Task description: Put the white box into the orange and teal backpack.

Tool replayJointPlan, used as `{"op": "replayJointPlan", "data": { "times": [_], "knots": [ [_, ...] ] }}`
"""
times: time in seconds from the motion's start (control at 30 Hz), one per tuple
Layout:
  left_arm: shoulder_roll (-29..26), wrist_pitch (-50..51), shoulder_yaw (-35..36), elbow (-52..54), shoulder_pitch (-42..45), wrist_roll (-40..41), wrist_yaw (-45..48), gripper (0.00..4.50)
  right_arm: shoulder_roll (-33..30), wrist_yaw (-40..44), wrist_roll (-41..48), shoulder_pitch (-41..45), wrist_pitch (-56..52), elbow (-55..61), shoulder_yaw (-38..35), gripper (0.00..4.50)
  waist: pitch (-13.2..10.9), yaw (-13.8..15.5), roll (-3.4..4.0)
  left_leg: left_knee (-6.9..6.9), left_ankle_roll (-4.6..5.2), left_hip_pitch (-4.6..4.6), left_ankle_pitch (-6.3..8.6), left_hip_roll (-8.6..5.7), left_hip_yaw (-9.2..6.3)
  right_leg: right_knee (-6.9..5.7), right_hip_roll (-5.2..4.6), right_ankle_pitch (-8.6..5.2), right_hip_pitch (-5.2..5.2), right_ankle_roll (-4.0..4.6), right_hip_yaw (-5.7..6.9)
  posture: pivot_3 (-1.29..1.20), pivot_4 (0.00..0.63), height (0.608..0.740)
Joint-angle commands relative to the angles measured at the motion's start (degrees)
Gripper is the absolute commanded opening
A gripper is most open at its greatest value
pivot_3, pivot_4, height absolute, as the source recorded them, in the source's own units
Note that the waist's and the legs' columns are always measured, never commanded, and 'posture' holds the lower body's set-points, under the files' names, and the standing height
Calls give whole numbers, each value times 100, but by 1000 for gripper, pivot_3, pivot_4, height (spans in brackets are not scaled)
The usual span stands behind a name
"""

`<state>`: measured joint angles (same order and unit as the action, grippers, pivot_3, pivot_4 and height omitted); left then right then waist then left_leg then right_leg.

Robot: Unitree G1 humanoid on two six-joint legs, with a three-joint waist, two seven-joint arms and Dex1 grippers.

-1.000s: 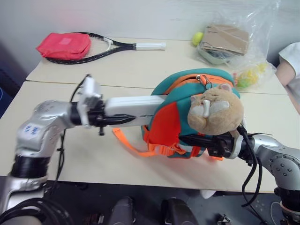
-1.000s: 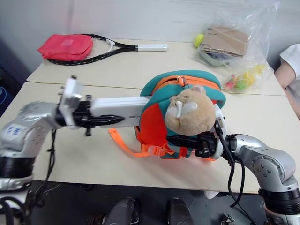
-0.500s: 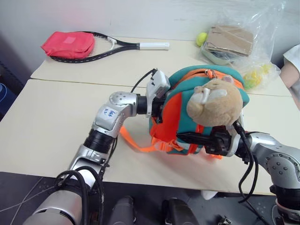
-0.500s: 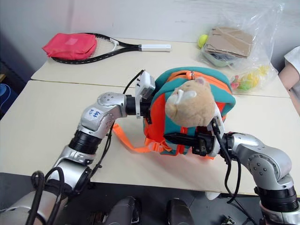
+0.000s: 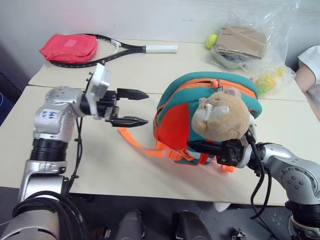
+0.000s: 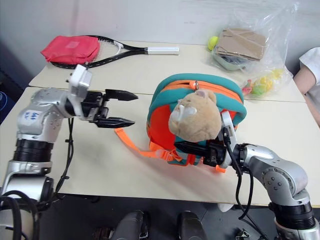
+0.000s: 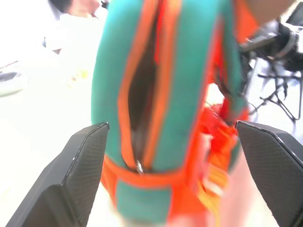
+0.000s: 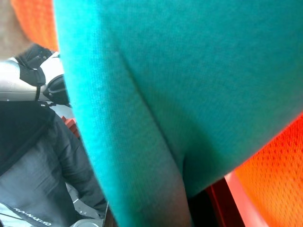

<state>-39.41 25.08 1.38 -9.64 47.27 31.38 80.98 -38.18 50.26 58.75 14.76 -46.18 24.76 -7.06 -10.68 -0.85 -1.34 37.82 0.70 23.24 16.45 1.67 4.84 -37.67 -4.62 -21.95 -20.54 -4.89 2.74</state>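
The orange and teal backpack (image 5: pixel 177 117) stands upright near the table's front, with a tan plush toy (image 5: pixel 222 116) on its front. The white box is hidden. My left gripper (image 5: pixel 146 107) hovers open and empty a short way left of the backpack, pointing at it. In the left wrist view its fingers (image 7: pixel 71 175) frame the backpack's (image 7: pixel 184 85) partly open zipper slot (image 7: pixel 141 90). My right gripper (image 5: pixel 201 147) is shut on the backpack's lower front, under the toy. Teal fabric (image 8: pixel 165 94) lies close against it in the right wrist view.
An orange strap (image 5: pixel 134 142) trails on the table left of the backpack. A red pouch (image 5: pixel 68 48) lies on a racket (image 5: pixel 125 49) at the back left. A plastic bag (image 5: pixel 250 42) and a tennis ball (image 5: pixel 210 41) sit back right. A person's arm (image 5: pixel 307 70) is at the right edge.
My left gripper carried the white box into the backpack, reached deep inside, then pulled back out to the left and opened, empty. The right gripper kept its hold.
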Motion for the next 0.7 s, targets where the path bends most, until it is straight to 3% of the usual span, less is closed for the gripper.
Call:
{"op": "replayJointPlan", "data": {
  "times": [0.03,0.23,0.5,0.7],
  "knots": [
    [121,15,258,896,134,429,-156,4478,20,6,-42,31,92,173,11,0,0,31,0,0,1,0,1,0,-2,0,-1,0,2,0,0,0,150,740],
    [787,-94,-35,2245,420,587,-759,4478,23,68,-168,185,40,46,138,0,1,53,1,6,1,2,1,-1,-8,0,0,1,9,-2,3,0,150,740],
    [1927,-1194,-820,1910,717,-177,-1154,4478,75,212,-264,415,21,-156,310,0,2,53,9,6,-8,-7,-6,2,-5,2,10,1,5,-1,0,0,150,740],
    [2274,-1794,-1219,1734,635,-569,-1110,4478,170,219,-327,494,23,-219,385,0,2,50,9,5,-7,-7,-5,4,-5,3,10,1,5,-1,0,0,150,740]
  ]
}}
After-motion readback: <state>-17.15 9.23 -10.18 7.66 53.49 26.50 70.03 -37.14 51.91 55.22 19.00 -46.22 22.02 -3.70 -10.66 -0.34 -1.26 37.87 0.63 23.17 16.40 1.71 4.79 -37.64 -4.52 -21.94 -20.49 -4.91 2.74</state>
